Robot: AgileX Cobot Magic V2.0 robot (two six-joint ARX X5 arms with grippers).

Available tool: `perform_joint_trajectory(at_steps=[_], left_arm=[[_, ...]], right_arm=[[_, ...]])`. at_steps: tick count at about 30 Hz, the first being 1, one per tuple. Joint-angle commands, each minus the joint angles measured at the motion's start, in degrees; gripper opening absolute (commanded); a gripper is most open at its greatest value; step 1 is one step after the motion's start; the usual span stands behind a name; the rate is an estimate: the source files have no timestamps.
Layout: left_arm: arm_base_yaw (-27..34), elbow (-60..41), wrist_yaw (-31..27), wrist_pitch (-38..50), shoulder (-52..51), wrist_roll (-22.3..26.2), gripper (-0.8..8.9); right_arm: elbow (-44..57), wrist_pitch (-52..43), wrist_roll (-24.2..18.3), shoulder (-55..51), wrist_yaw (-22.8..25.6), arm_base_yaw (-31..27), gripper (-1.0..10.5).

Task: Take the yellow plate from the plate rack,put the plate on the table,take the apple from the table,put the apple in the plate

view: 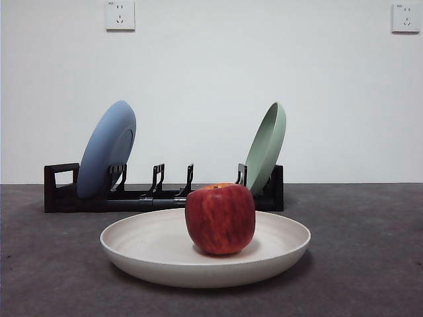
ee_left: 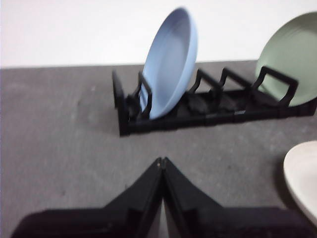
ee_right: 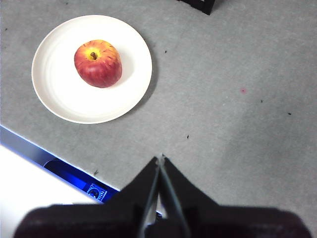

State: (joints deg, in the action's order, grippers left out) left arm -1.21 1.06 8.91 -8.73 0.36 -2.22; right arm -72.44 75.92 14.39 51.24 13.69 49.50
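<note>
The cream yellow plate [view: 165,254] lies flat on the dark grey table [view: 370,264] in front of the plate rack [view: 165,197]. The red apple [view: 220,218] sits upright in the plate's middle. In the right wrist view the plate [ee_right: 59,94] and apple [ee_right: 98,63] lie well away from my right gripper [ee_right: 159,158], which is shut and empty, high above the table. My left gripper [ee_left: 161,160] is shut and empty, facing the rack [ee_left: 208,109] from a distance; the plate's edge [ee_left: 303,173] shows beside it. Neither gripper shows in the front view.
A blue plate [view: 106,148] stands in the rack's left end and a pale green plate [view: 266,146] leans at its right end; both show in the left wrist view [ee_left: 171,62] [ee_left: 292,54]. The table's front edge [ee_right: 29,146] runs near the cream plate.
</note>
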Motion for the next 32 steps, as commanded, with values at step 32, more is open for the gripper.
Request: perform_joint_trajectory(at_steps=[32], left_arm=[[0.2, -0.6, -1.0, -0.4, 0.8, -1.0, -0.04]], right_arm=[[0.4, -8.9, -8.2, -5.3, 3.8, -8.6, 0.0]])
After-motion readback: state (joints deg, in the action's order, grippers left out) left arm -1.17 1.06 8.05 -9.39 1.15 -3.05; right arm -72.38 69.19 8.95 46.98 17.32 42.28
